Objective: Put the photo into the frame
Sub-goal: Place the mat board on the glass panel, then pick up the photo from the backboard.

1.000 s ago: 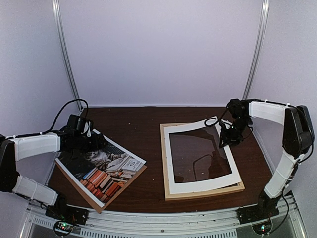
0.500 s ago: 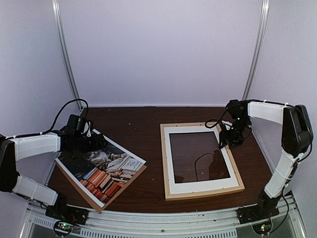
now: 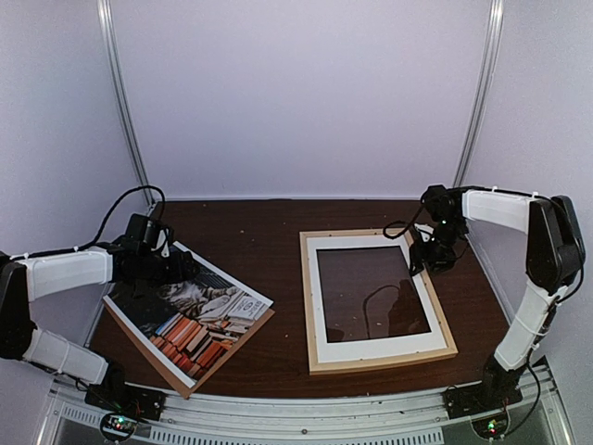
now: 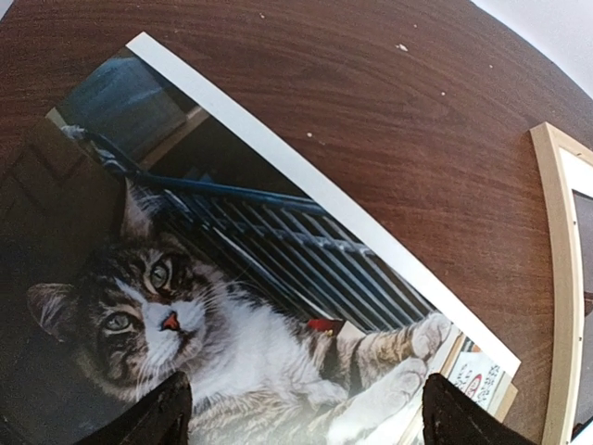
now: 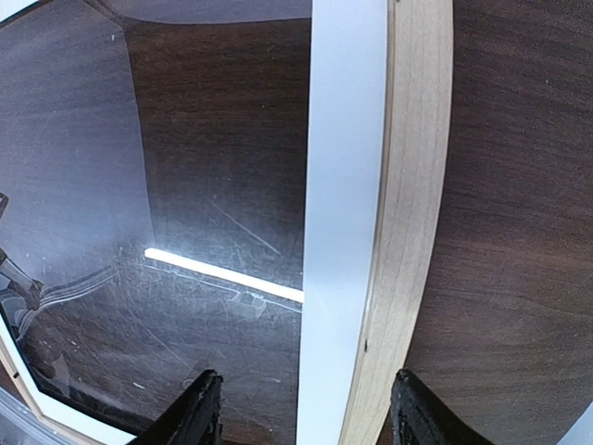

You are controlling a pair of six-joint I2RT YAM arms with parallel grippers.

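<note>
The photo (image 4: 185, 306) lies nr front-left corner, under L gripper (image 4: 301, 408), jaws wide apart. R gripper (image 5: 310, 413) sits over the frame (image 5: 417, 185) nr right edge, jaws apart, empty.

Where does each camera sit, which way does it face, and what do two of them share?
Top external: above and behind the arm bases, looking down over the table; both arms, left gripper and right gripper show.
Left wrist: on the left arm, looking down at the photo; its fingertips show.
Right wrist: on the right arm, looking down at the frame and white mat; its fingertips show.
Shared: top and left wrist both see photo and frame.
</note>
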